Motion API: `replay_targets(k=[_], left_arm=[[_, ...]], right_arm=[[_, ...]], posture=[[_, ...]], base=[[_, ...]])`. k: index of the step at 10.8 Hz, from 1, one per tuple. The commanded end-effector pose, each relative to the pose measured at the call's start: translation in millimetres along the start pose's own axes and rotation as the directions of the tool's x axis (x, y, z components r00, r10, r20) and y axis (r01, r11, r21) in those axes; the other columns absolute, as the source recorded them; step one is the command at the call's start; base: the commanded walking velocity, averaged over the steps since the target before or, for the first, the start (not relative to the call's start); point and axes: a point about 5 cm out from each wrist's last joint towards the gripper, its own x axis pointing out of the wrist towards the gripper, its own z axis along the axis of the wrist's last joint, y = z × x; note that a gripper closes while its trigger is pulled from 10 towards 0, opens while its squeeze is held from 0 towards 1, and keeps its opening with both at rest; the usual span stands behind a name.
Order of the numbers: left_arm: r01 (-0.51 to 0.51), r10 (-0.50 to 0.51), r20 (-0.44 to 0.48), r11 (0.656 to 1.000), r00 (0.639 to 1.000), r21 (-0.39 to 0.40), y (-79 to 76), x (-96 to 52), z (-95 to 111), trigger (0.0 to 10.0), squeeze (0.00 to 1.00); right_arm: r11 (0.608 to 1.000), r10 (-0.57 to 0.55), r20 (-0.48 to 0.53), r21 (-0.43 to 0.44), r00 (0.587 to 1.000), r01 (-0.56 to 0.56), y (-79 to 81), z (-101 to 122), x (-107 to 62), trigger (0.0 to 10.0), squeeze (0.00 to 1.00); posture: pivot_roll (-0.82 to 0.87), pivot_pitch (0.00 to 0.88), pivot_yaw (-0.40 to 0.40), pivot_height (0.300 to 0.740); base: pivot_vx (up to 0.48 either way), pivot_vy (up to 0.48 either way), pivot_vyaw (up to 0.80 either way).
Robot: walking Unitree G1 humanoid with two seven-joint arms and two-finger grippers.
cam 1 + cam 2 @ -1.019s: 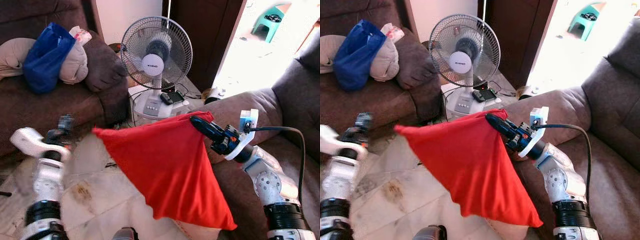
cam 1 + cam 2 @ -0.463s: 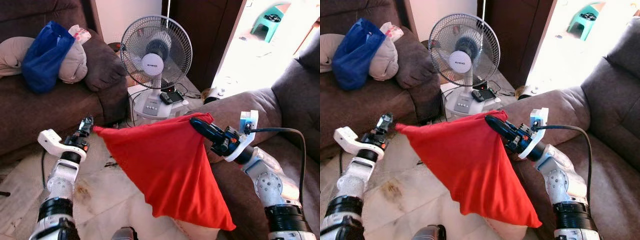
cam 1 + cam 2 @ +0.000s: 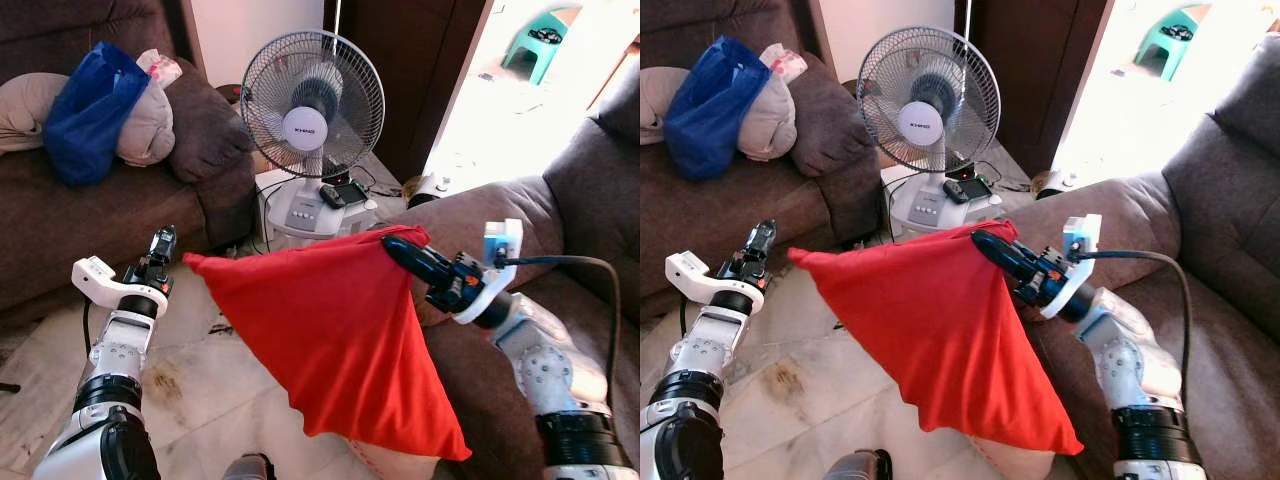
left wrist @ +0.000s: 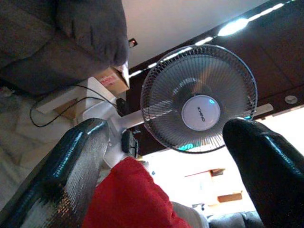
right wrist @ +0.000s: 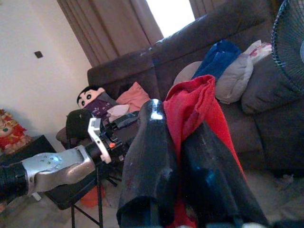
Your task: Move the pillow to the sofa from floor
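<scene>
The pillow (image 3: pixel 335 345) hangs in front of me, above the floor (image 3: pixel 190 385), its top corner in my right gripper (image 3: pixel 392 245). My left gripper (image 3: pixel 163 240) sits just left of its far corner. The fan (image 3: pixel 312 120) stands behind it, one sofa (image 3: pixel 120 215) on the left, another sofa (image 3: pixel 580 190) on the right.

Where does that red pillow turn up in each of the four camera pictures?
Left eye view: red pillow hangs mid-picture from the right gripper.
Right eye view: red pillow, likewise at centre.
Left wrist view: its corner between the left gripper's open fingers.
Right wrist view: bunched fabric pinched by the fingers.
Shared landmark: the white fan.
</scene>
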Motion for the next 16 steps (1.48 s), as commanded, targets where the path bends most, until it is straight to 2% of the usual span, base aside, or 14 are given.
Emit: replay_targets(k=[1,6,9,11,13,14,16], left_arm=[[0.005,-0.006,-0.018,1.0,1.0,-0.005,-1.0,2.3,-0.7,10.0,0.0],[-0.027,0.02,-0.174,0.999,0.984,-0.037,-2.0,6.7,-36.3,10.0,0.0],[-0.061,0.06,-0.242,0.998,0.968,0.0,-1.6,5.5,-52.9,10.0,0.0],[-0.131,0.145,-0.283,0.989,0.948,0.067,4.1,1.0,-64.0,10.0,0.0],[-0.162,0.184,-0.282,0.982,0.942,0.097,7.3,-1.0,-65.7,9.9,0.0],[-0.169,0.198,-0.299,0.978,0.934,0.119,8.0,-1.9,-68.7,0.0,0.0],[-0.18,0.208,-0.296,0.976,0.932,0.121,8.6,-2.6,-70.1,0.0,0.0]], right_arm=[[0.992,0.098,0.081,-0.093,0.992,-0.09,12.0,26.6,6.1,10.0,0.0],[0.989,0.108,0.062,-0.104,0.992,-0.102,17.5,31.0,1.8,10.0,0.0],[0.99,0.098,0.055,-0.106,0.994,-0.092,19.1,30.6,-0.4,10.0,0.0],[0.99,0.09,0.051,-0.11,0.995,-0.084,19.1,30.9,-1.7,10.0,0.0],[0.991,0.082,0.045,-0.109,0.996,-0.077,17.1,29.3,-2.4,10.0,0.0],[0.991,0.082,0.041,-0.107,0.996,-0.077,17.1,27.7,0.3,10.0,0.0],[0.991,0.08,0.032,-0.108,0.996,-0.076,15.7,26.3,2.3,10.0,0.0]], posture=[[0.06,0.026,-0.075,0.74],[0.02,0.029,-0.076,0.74],[0.01,0.028,-0.07,0.74],[0.0,0.029,-0.068,0.74],[0.01,0.026,-0.07,0.74],[0.01,0.025,-0.07,0.74],[0.01,0.025,-0.069,0.74]], base=[[0.0,0.0,0.0],[0.0,0.0,0.0],[0.0,0.0,0.0],[0.0,0.0,0.0],[0.0,0.0,0.0],[0.0,0.0,0.0],[0.0,0.0,0.0]])
